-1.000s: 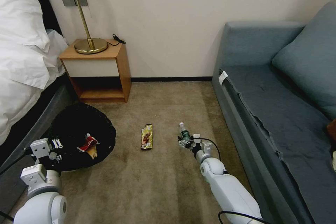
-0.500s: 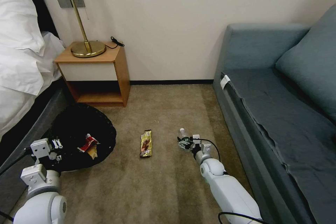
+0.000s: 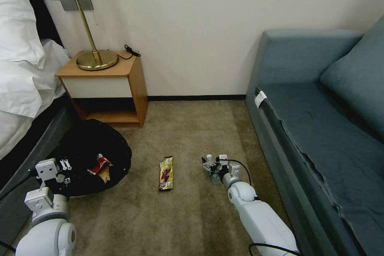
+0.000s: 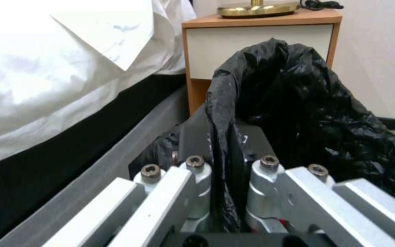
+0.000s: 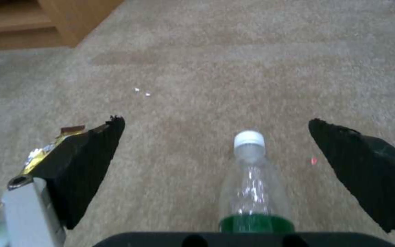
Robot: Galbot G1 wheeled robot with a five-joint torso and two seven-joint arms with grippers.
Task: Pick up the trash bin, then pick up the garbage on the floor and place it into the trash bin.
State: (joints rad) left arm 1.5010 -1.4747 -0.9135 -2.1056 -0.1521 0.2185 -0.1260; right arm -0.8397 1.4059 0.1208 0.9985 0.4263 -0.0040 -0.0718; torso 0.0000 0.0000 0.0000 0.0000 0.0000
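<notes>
Bottle (image 5: 252, 178) pickup: our right hand (image 5: 216, 154) gapes around it.
Next we close; left hand (image 4: 220, 192) grips bin (image 3: 90, 156) liner.

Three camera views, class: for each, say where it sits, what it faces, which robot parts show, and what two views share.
Head view: high, looking down at the carpet; both arms show, the left gripper at the trash bin.
Left wrist view: behind the left gripper, shut on the bin's black liner.
Right wrist view: behind the open right gripper, over the bottle.
Shared: head and right wrist views both show the candy-bar wrapper.
</notes>
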